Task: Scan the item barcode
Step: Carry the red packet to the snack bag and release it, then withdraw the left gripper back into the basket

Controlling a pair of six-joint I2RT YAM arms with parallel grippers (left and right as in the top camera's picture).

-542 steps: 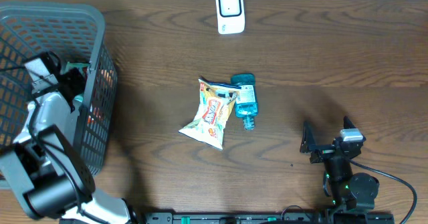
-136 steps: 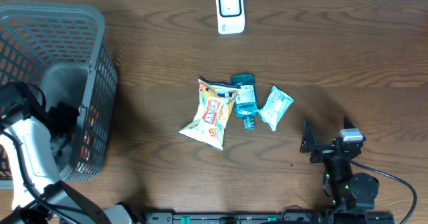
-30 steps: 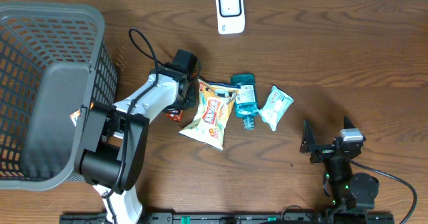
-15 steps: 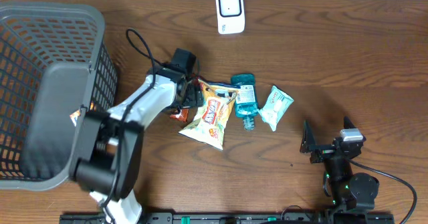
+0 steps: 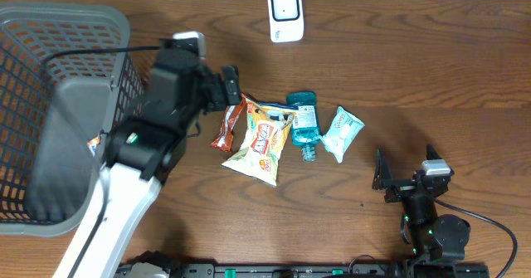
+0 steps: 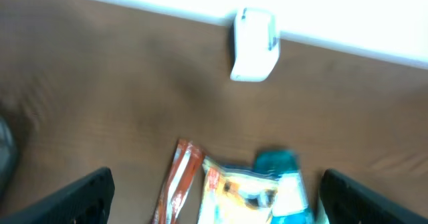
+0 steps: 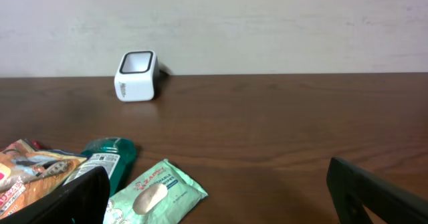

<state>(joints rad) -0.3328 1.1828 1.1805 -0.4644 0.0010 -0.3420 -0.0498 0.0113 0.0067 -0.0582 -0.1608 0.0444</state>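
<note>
Snag risk: the snack bar lies touching the chip bag, so a grab at either could drag its neighbour along.
Scan risk: the scanner stands well apart at the far edge, and a barcode turned away from its window likely won't read.
Left side: the left gripper is spread wide and empty, hanging high above the table.
Right side: the right gripper is spread wide and empty, near the wipes packet but apart from it.
Items: in a row mid-table, with the mouthwash bottle among them; none is at the scanner.
</note>
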